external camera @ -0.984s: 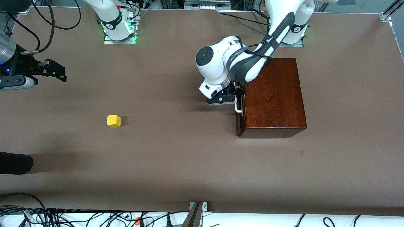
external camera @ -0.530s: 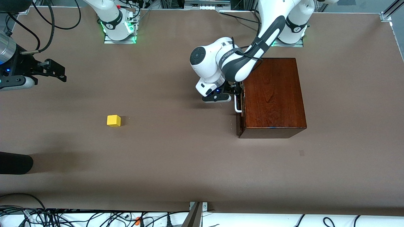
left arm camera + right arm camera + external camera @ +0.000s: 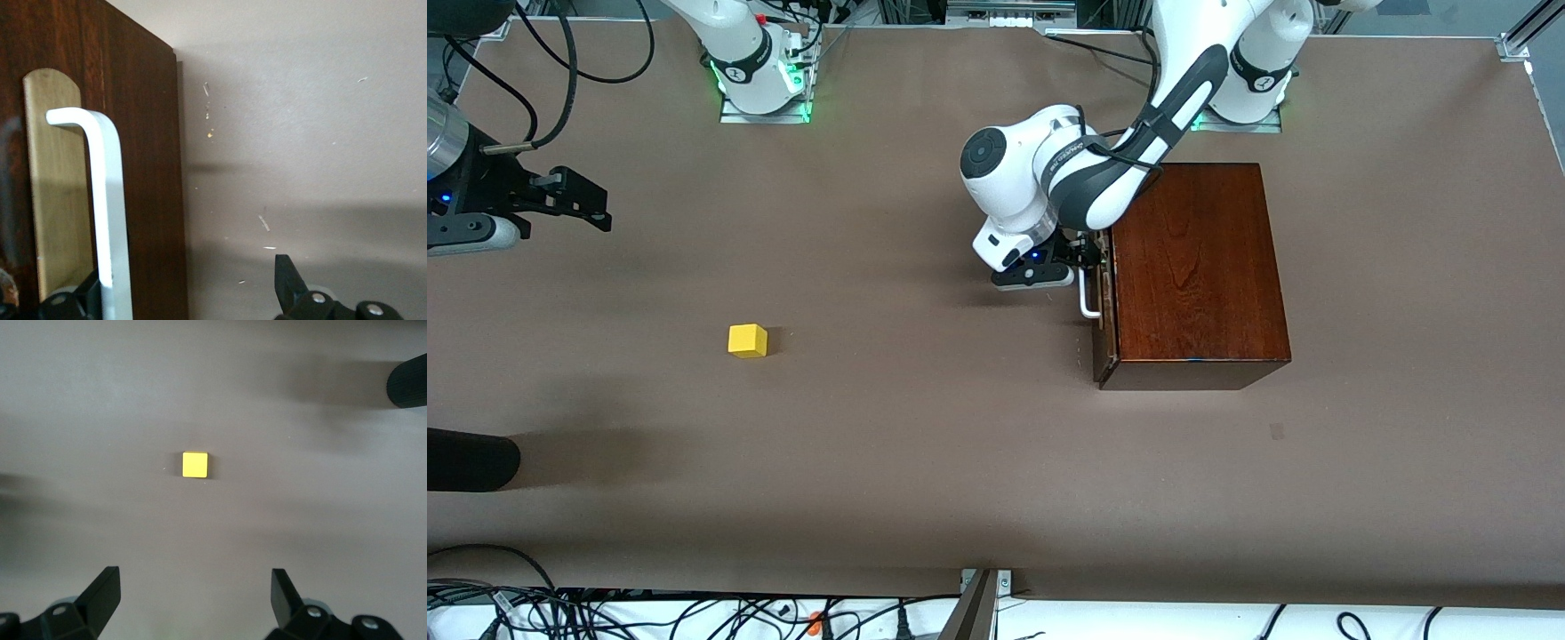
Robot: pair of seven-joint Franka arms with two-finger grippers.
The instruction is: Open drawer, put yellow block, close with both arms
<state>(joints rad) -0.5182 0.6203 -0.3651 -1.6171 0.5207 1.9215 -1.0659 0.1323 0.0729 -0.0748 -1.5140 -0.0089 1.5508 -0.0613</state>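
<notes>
The dark wooden box (image 3: 1192,267) stands near the left arm's base. Its drawer (image 3: 1104,338) is pulled out a small way toward the right arm's end, with the white handle (image 3: 1087,300) on its front. My left gripper (image 3: 1087,260) is at the handle, open. In the left wrist view (image 3: 187,283) one finger (image 3: 87,293) sits just past the handle bar (image 3: 107,213) and the other finger (image 3: 287,280) is over bare table. The yellow block (image 3: 747,340) lies on the table toward the right arm's end. My right gripper (image 3: 560,200) hangs open and empty over the table, and in its wrist view (image 3: 193,593) the block (image 3: 195,465) shows below it.
A dark rounded object (image 3: 467,462) juts in at the table's edge, nearer the front camera than the block; it also shows in the right wrist view (image 3: 408,383). Cables run along the table edge (image 3: 694,613) nearest the front camera.
My left gripper has moved toward the right arm's end, and the handle and drawer front have come out a little with it. The right gripper and the block have stayed put.
</notes>
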